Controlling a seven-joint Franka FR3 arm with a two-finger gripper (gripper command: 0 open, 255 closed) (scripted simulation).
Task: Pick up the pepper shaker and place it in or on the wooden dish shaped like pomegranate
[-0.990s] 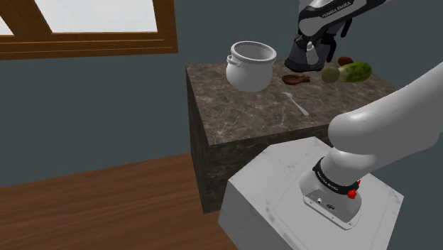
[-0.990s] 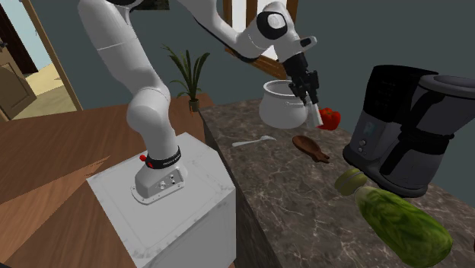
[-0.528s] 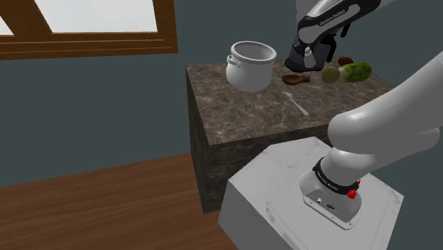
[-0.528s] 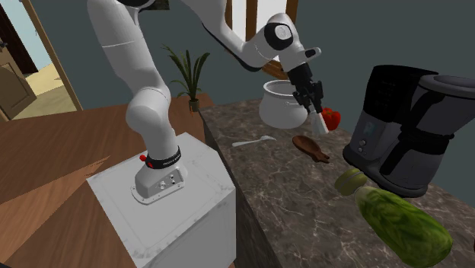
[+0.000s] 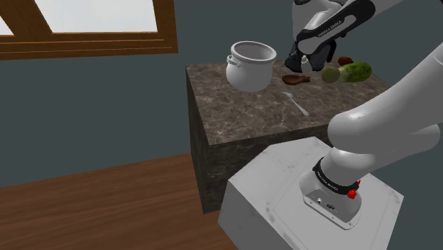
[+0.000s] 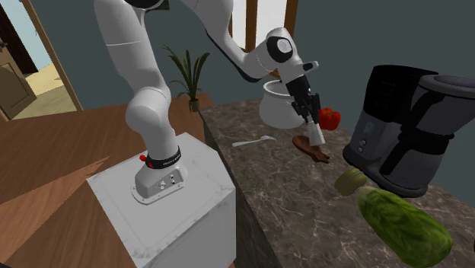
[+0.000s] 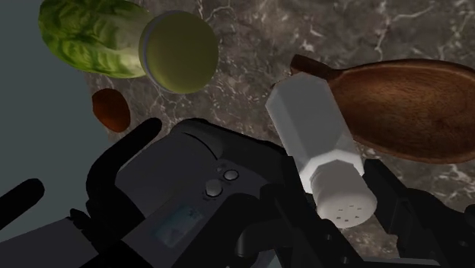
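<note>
My gripper is shut on the pepper shaker, a pale grey-white faceted shaker with a holed cap. In the wrist view the shaker sits clasped between the black fingers, its base pointing down at the counter. The brown wooden dish lies flat on the marble counter, right beside and under the shaker's base. In the shoulder view the gripper hangs low over the dish. From the second exterior view the shaker stands over the dish; whether they touch I cannot tell.
A white pot stands behind the dish, a red pepper beside it. A black coffee machine rises close at the second exterior view's right. A lettuce and a white fork lie on the counter.
The gripper has come down with the shaker and shifted toward the dish, from beside the pot's rim to just over the wooden dish. Its grip stayed shut.
</note>
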